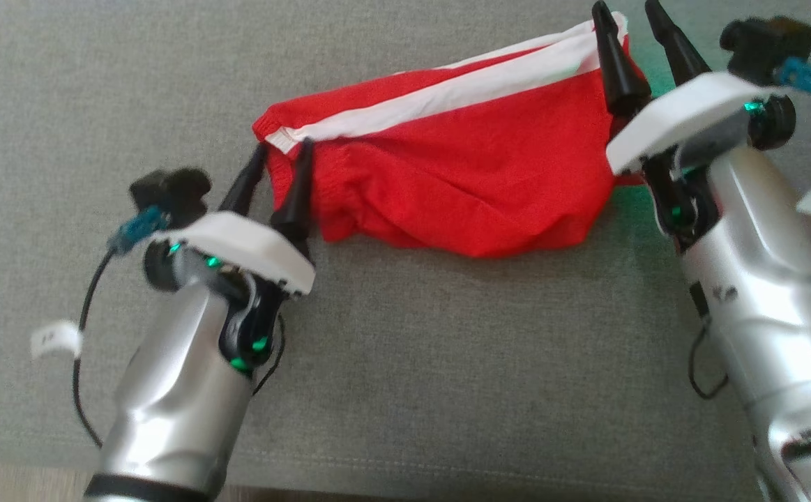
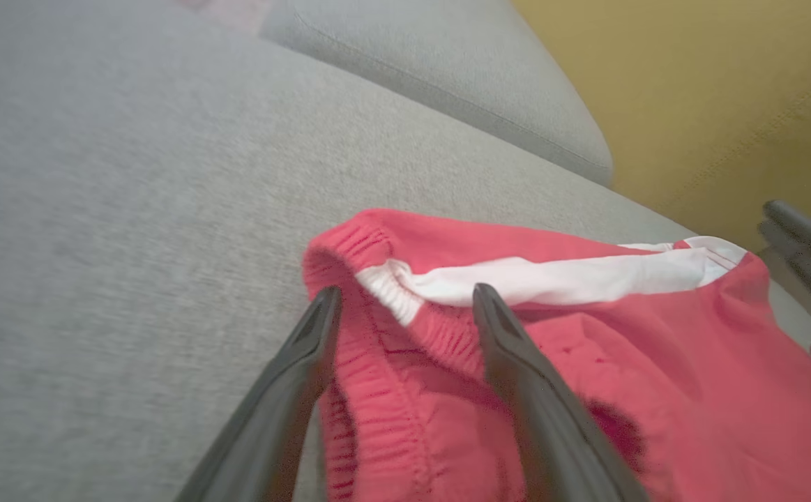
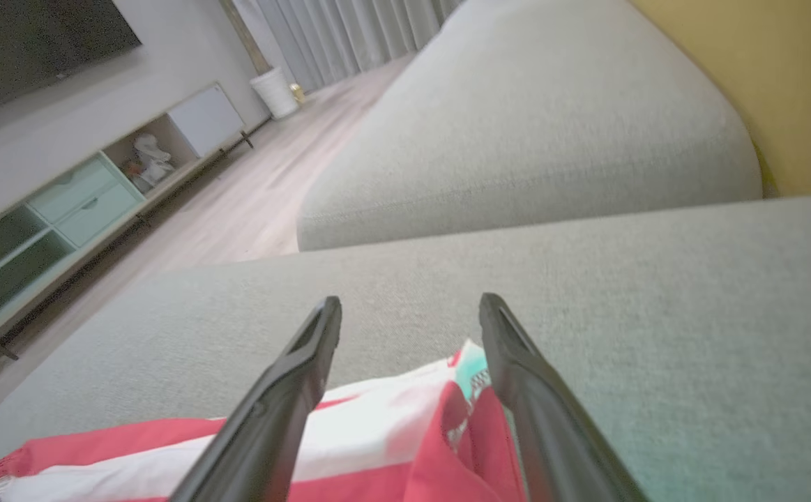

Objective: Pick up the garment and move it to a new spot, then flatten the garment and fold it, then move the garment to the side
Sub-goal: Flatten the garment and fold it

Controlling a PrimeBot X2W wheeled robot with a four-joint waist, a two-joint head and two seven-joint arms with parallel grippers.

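Observation:
The garment [image 1: 461, 160] is a pair of red shorts with a white side stripe, lying bunched on the grey sofa cushion [image 1: 391, 362]. My left gripper [image 1: 283, 150] stands open at the garment's left end, its fingers straddling the elastic waistband [image 2: 405, 307]. My right gripper [image 1: 628, 10] is open at the garment's far right corner, one finger lying over the white stripe. In the right wrist view the red and white cloth [image 3: 391, 425] sits low between the spread fingers [image 3: 307, 362], with a small printed label by the right finger. Nothing is clamped.
A second grey cushion [image 3: 537, 132] lies beyond, against a yellow backrest [image 2: 726, 90]. A wooden floor [image 3: 252, 181], a low cabinet [image 3: 77, 209] and a white plant pot lie off the sofa's side. The sofa's front edge [image 1: 391, 481] runs along the bottom.

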